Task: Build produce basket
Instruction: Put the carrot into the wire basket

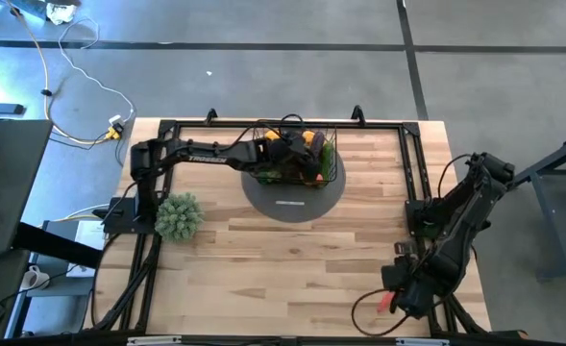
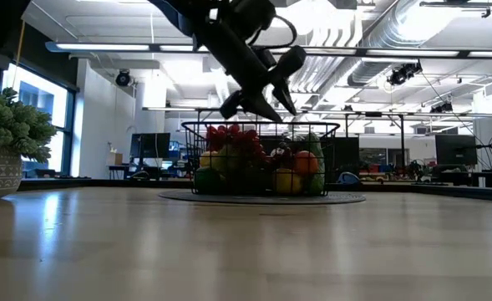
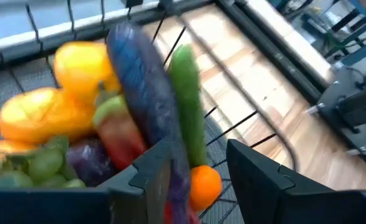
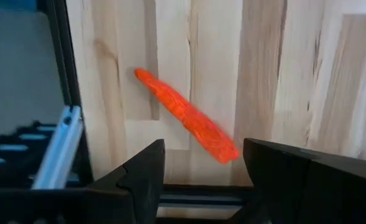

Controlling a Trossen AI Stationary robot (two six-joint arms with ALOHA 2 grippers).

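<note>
The black wire basket [image 1: 329,159] stands on a round grey disc [image 1: 292,204] at the table's far middle. It is filled with toy produce [image 3: 77,93]: yellow lemons, green grapes, a purple aubergine [image 3: 139,81], a cucumber [image 3: 186,87] and an orange. My left gripper [image 3: 198,177] is open just above the basket's fill [image 2: 258,107] and holds nothing. My right gripper [image 4: 201,168] is open and well above the table's near right corner [image 1: 395,288]. A long orange-red toy vegetable [image 4: 189,118] lies flat on the wood just ahead of its fingers.
A potted green plant [image 1: 179,216] stands at the table's left side and also shows in the low view [image 2: 7,142]. A black frame rail [image 1: 412,173] runs around the table, close beside the orange-red piece [image 4: 58,81]. Bare wood lies in the table's middle and near part.
</note>
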